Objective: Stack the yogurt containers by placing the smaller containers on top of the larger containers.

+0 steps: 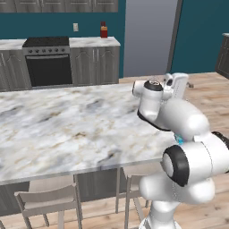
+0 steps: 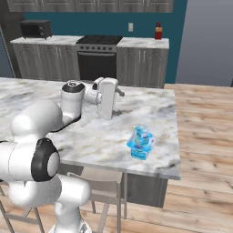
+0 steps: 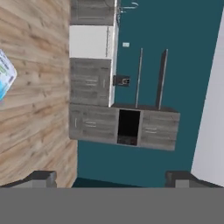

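Observation:
The larger container (image 2: 144,137), a light-blue boxy tub with a greenish side patch, stands near the right front corner of the marble island counter (image 2: 91,136). The smaller container (image 2: 138,153), a tiny plain blue cup, sits right in front of it; whether they touch I cannot tell. A sliver of blue (image 1: 179,139) shows behind my arm. A blue-white container (image 3: 4,78) is cut off at the hand view's left edge. My gripper (image 2: 119,103) (image 1: 188,85) (image 3: 111,179) hangs above the counter, left of and behind the containers, pointing sideways. It is open and empty, fingertips (image 3: 41,177) wide apart.
The counter's right edge (image 2: 175,136) runs just past the containers, with wooden floor beyond. Chairs (image 1: 49,199) stand under the front edge. At the back wall are a stove (image 2: 98,54), a microwave (image 2: 35,28) and a red bottle (image 2: 158,31).

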Tool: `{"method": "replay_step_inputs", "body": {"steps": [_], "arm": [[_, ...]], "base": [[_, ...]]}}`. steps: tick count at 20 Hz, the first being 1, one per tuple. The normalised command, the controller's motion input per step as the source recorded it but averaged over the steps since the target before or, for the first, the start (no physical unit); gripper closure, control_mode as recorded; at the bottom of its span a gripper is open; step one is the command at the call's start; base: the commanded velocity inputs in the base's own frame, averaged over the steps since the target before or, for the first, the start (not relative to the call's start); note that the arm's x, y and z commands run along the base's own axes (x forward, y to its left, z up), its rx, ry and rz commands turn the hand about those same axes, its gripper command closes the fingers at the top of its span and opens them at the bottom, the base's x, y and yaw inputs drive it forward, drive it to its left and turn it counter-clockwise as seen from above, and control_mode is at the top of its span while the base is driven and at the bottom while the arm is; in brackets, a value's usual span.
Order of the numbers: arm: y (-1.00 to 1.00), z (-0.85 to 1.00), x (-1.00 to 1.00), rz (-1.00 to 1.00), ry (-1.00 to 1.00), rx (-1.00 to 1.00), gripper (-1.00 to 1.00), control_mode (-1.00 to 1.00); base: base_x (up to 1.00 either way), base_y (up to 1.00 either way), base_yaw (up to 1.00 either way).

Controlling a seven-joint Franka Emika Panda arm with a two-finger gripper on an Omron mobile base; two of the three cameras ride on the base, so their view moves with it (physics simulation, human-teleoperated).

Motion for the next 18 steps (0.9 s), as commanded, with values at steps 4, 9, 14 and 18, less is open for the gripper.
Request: {"method": "replay_step_inputs", "body": {"steps": [4,9,14,18], "arm": [[0.70,0.31,-0.79,0.04,0.01,-0.02,-1.00,-1.00],[0.70,0.40,-0.73,0.03,-0.05,0.00,-1.00,-1.00],[0.59,0.55,-0.66,0.00,-0.07,0.00,-1.00,-1.00],[0.67,0.55,-0.63,0.00,-0.06,-0.03,-1.00,-1.00]], "base": [[0.00,0.00,0.00],[0.00,0.00,0.00],[0.00,0.00,0.00],[0.00,0.00,0.00]]}}
